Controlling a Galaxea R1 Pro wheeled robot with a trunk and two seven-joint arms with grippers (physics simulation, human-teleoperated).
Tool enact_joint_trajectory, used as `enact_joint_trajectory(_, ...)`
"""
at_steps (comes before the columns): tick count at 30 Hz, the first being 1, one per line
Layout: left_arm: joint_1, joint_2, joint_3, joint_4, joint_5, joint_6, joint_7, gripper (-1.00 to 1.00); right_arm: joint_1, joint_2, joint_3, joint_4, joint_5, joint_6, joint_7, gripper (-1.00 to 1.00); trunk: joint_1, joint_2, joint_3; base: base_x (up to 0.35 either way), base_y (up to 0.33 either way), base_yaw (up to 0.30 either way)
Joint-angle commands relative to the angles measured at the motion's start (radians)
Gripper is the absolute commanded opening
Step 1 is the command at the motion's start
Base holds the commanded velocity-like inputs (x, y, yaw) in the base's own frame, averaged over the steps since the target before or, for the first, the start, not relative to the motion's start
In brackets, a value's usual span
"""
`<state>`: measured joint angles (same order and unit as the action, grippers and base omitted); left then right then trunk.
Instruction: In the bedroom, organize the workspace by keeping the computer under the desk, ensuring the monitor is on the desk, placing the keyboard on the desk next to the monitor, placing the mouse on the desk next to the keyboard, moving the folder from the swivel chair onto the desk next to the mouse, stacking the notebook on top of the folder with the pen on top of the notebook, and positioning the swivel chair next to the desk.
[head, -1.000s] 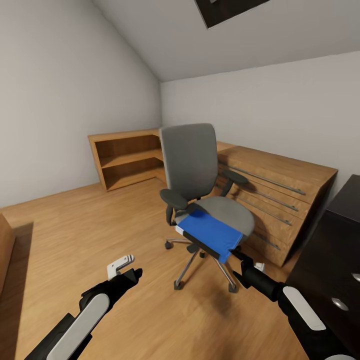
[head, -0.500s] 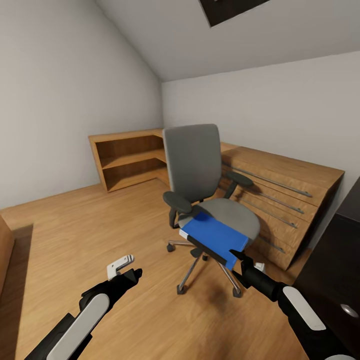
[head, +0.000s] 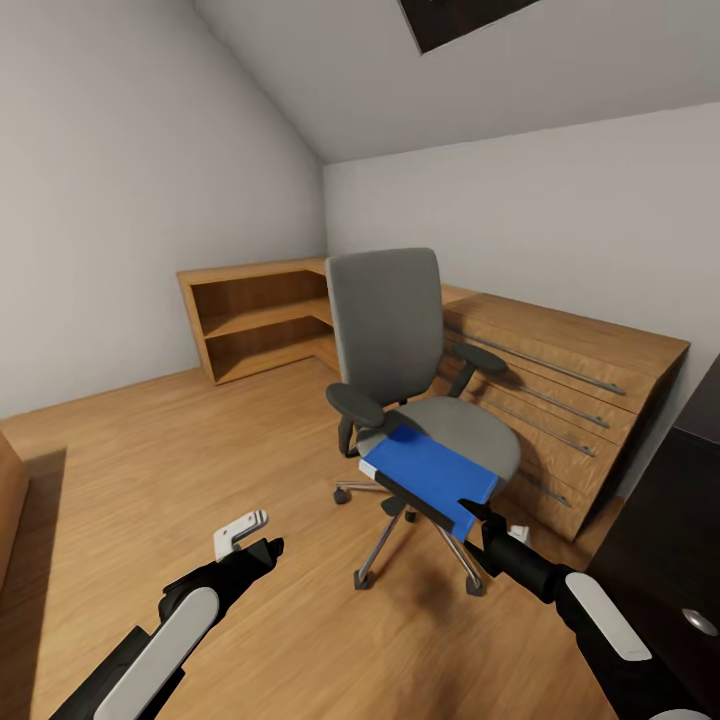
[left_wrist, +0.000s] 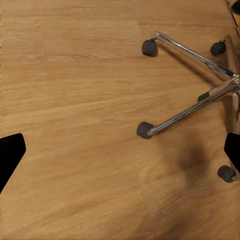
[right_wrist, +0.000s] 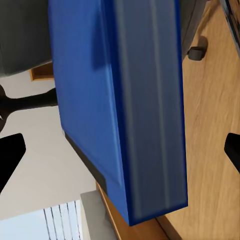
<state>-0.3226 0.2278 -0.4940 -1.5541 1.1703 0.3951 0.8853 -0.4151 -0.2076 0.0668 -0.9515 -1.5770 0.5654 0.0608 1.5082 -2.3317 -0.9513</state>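
Blue folder (head: 428, 474) lies on the swivel chair (head: 400, 370) seat's front edge, long axis crosswise, directly ahead of the right gripper (head: 478, 522); left gripper (head: 262, 548) is farther. Right wrist: fingers spread, unclenched, folder (right_wrist: 120, 105) between. Left wrist: fingers released over floor (left_wrist: 75, 100).

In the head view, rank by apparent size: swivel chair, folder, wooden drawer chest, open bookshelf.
1. swivel chair
2. wooden drawer chest, partly hidden by the chair
3. open bookshelf
4. folder, clearly smallest

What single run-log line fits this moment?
phase: reach | folder on swivel chair seat | right claw open at folder's edge | left claw open over floor
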Motion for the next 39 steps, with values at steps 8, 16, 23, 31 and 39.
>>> enact_joint_trajectory(8, -0.001, -0.001, -0.001, 0.001, 0.005, 0.003, 0.005, 1.0, -0.001, -0.001, 0.002, 0.0, 0.0, 0.002, 0.004, 1.0, 0.0, 0.0, -0.001, 0.052, 0.0, 0.0)
enact_joint_trajectory(16, -0.001, -0.001, -0.001, 0.006, 0.005, 0.004, 0.002, 1.0, -0.001, -0.001, 0.002, 0.0, 0.0, 0.002, 0.004, 1.0, 0.0, 0.0, -0.001, 0.008, 0.0, 0.0)
enact_joint_trajectory(23, -0.001, -0.001, -0.001, 0.006, 0.005, 0.004, 0.003, 1.0, -0.001, -0.001, 0.002, 0.0, 0.0, 0.003, 0.004, -1.0, 0.0, 0.0, -0.001, 0.0, 0.0, 0.0)
enact_joint_trajectory(31, -0.001, -0.001, -0.001, 0.01, 0.005, 0.004, 0.004, 1.0, -0.001, -0.001, 0.004, -0.002, 0.001, 0.005, 0.004, -1.0, 0.0, 0.0, -0.001, 0.0, 0.0, 0.0)
enact_joint_trajectory(39, -0.001, -0.002, -0.001, 0.014, 0.005, 0.002, 0.003, 1.0, -0.001, -0.001, 0.004, -0.003, 0.002, 0.004, 0.005, -1.0, 0.0, 0.0, -0.001, 0.0, 0.0, 0.0)
